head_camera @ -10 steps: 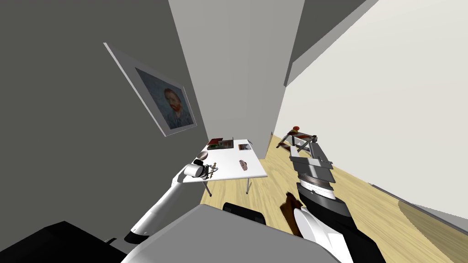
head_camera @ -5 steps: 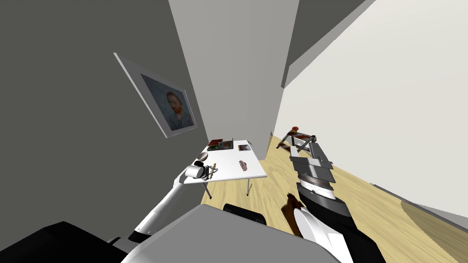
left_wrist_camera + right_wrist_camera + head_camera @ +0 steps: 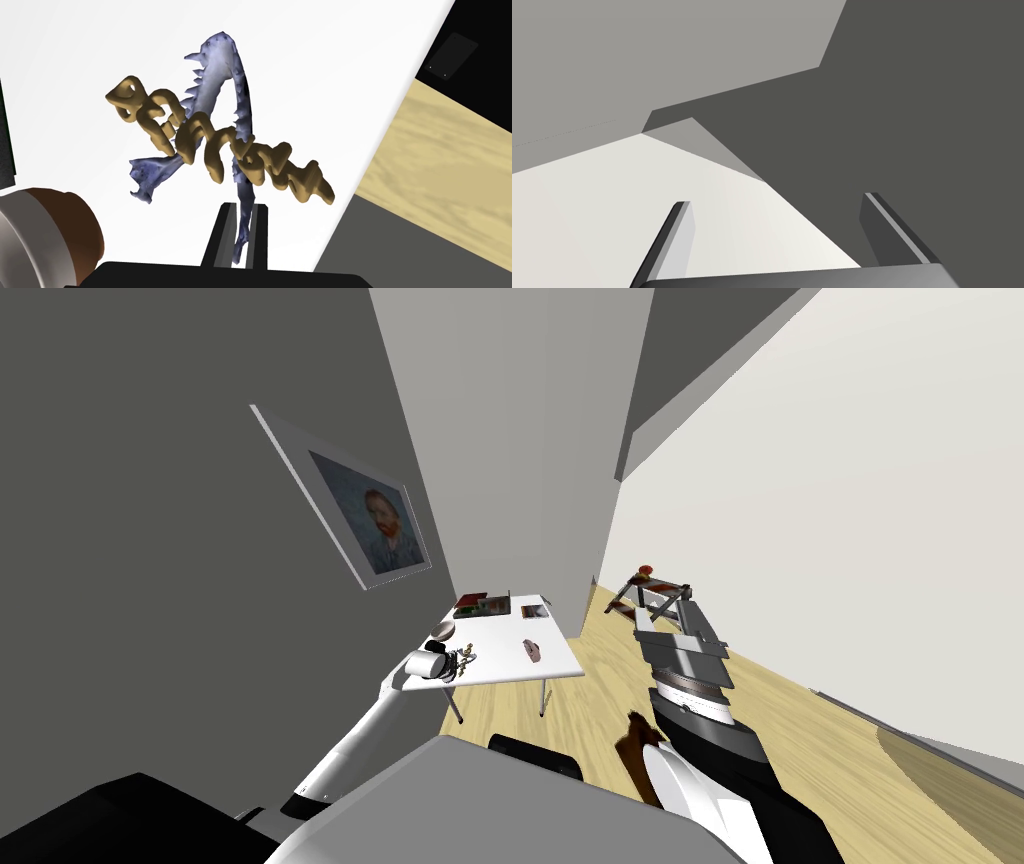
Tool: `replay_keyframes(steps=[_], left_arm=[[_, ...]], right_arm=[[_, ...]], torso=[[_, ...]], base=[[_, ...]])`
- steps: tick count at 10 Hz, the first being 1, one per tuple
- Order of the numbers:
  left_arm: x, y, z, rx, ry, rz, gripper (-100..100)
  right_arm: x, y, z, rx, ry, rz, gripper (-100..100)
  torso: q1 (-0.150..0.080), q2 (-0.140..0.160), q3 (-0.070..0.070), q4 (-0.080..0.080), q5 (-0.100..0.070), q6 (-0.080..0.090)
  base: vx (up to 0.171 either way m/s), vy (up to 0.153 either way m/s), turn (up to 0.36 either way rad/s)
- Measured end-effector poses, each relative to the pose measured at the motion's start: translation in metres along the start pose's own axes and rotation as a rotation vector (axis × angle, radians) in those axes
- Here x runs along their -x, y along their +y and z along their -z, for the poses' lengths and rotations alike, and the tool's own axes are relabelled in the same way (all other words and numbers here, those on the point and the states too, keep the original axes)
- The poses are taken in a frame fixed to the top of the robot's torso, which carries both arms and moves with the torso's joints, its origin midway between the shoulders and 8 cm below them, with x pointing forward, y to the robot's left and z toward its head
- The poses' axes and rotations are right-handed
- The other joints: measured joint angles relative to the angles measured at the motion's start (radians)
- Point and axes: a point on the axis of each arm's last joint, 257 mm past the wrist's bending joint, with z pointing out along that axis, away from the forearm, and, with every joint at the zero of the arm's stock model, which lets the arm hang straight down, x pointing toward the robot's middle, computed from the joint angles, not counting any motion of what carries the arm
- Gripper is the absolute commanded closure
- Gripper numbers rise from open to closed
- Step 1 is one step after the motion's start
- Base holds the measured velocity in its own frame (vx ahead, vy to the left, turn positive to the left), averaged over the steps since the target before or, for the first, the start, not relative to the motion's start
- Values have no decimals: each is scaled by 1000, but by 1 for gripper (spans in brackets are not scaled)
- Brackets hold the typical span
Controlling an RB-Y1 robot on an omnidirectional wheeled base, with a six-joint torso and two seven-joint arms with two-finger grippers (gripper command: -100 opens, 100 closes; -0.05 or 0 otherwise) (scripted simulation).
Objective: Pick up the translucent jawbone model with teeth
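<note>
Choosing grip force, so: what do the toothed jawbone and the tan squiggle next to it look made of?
Jawbone: pale bluish-grey, mottled, faintly glossy, likely resin or plastic; translucency is not plain here. Tan squiggle: smooth, rounded, matte ochre, like moulded plastic or clay; no metallic glint.

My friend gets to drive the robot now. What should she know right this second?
Left gripper: shut on the bluish jawbone model, pinching one thin end of it, at the near left corner of the white table.
Right gripper: open, holding nothing, held out over the wooden floor.
A tan squiggly piece crosses over the jawbone; I cannot tell if they are hooked together. A bowl sits close beside the gripper.
Done: reach and grip.
Left: lift it off the table, probably slowly, watching that the tan piece does not come along.
</note>
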Motion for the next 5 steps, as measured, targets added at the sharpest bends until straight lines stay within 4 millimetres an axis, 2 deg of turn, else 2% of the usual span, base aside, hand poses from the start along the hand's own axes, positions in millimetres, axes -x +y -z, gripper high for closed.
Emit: replay_keyframes(steps=[1,4,5], left_arm=[[0,0,0,0,0,0,100],[-3,-4,12,1,2,-4,100],[-3,-4,12,2,2,-4,0]], right_arm=[[0,0,0,0,0,0,0],[0,0,0,0,0,0,0],[0,0,0,0,0,0,0]], torso=[[0,0,0,0,0,0],[-1,2,1,1,-1,0],[-1,2,1,1,0,0]], base=[[-7,-6,22],[-11,-6,14],[0,0,0]])
